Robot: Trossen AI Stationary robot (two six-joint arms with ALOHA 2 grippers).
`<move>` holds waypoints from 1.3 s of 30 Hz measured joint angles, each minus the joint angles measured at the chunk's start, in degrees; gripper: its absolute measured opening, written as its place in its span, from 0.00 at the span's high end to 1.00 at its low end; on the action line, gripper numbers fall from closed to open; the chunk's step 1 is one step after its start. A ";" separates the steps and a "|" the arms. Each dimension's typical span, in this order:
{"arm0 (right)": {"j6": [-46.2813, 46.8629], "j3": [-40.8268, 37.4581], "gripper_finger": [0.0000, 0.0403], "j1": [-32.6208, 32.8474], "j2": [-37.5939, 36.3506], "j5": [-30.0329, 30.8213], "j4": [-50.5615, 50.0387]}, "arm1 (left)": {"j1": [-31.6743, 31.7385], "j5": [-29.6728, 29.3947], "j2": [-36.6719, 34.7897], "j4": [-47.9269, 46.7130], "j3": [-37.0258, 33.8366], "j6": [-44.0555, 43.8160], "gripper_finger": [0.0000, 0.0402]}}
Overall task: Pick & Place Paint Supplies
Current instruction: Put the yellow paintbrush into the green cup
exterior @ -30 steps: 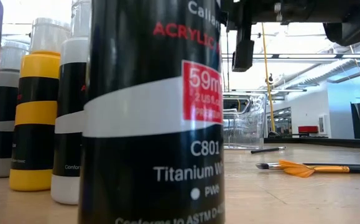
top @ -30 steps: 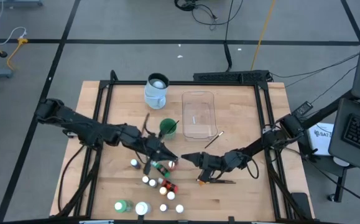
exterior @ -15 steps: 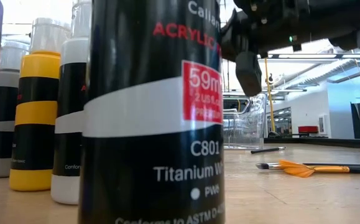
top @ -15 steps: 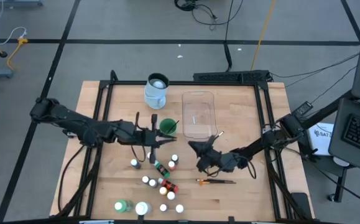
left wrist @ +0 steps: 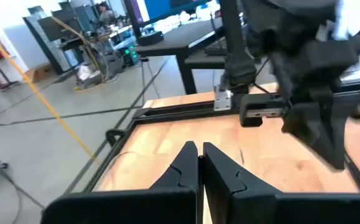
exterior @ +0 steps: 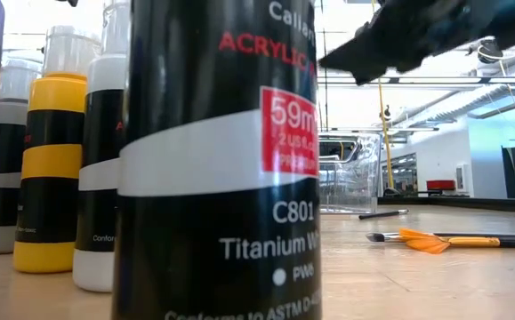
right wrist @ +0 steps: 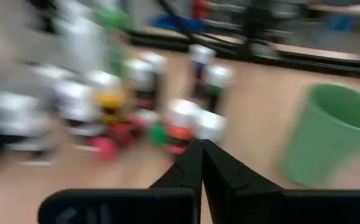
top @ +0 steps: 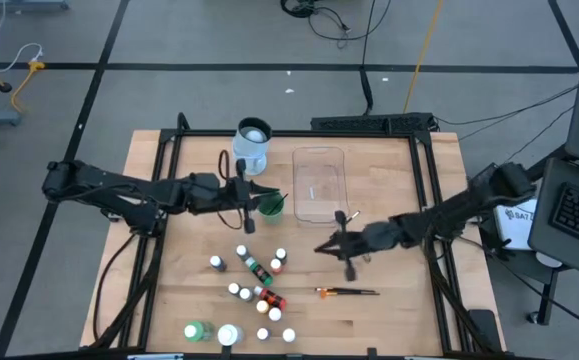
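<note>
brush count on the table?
2. An orange-tipped brush lies right of the paint bottles; a dark brush lies near the clear tub. More may hide under the arms.

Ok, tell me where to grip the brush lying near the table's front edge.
Grip the brush mid-handle, coming straight down from above, probably with the right gripper, which is nearer. It lies flat and thin, so set the fingers across its length, clear of the orange bristles.

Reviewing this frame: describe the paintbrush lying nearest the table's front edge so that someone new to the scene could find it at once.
Start from the clear rectangular tub at the back of the wooden table, then drop toward the front edge, past the right gripper. The paintbrush lies flat there, right of the cluster of small paint bottles. Unlike the other brush beside the tub, it has bright orange bristles.
</note>
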 joint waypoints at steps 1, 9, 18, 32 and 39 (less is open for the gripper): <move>1.13 -0.86 1.00 -0.58 -1.91 -4.18 0.28 | 0.16 0.13 0.21 0.96 -0.96 -0.11 1.00; 3.52 -19.03 1.00 -6.26 -11.73 -10.96 27.58 | 1.65 0.37 0.34 9.95 -8.59 -3.61 1.00; 6.16 -35.50 1.00 -10.75 -12.41 -11.69 50.63 | 3.53 1.35 2.22 14.40 -12.51 -7.14 1.00; 0.69 -34.47 1.00 -10.99 -11.34 -2.77 44.88 | 6.67 2.37 12.21 18.39 -12.75 -11.67 1.00; -0.31 -34.51 1.00 -10.97 -11.34 -2.95 45.06 | 7.77 4.44 13.04 18.54 -12.77 -14.77 0.95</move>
